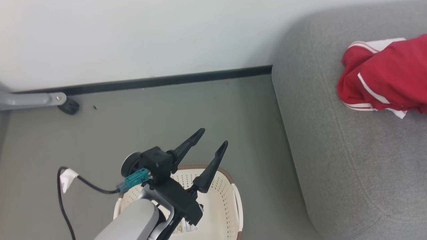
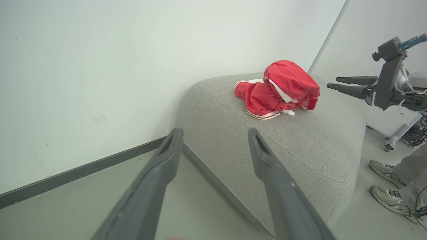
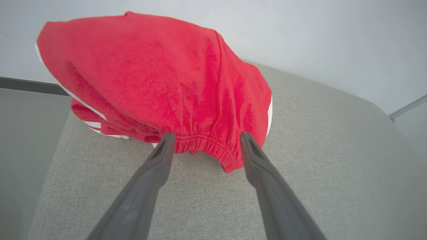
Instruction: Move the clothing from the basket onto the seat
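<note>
The clothing (image 1: 383, 76), a bright red heap with white stripes, lies on the grey seat (image 1: 350, 150) near its back. My right gripper (image 3: 207, 136) is open, its fingertips on either side of the heap's gathered elastic hem (image 3: 200, 145). From the left wrist the same gripper (image 2: 333, 82) shows level and just clear of the clothing (image 2: 280, 90) on the seat (image 2: 300, 143). My left gripper (image 1: 213, 137) is open and holds nothing, hanging above the cream basket (image 1: 230, 181) on the floor. What shows of the basket's inside is bare plastic with a label.
A pale wall with a black skirting strip (image 1: 166, 80) runs behind the grey floor. A grey metal leg with a black foot (image 1: 68, 106) stands at the far left. A person's two shoes (image 2: 388, 183) stand on the floor beside the seat.
</note>
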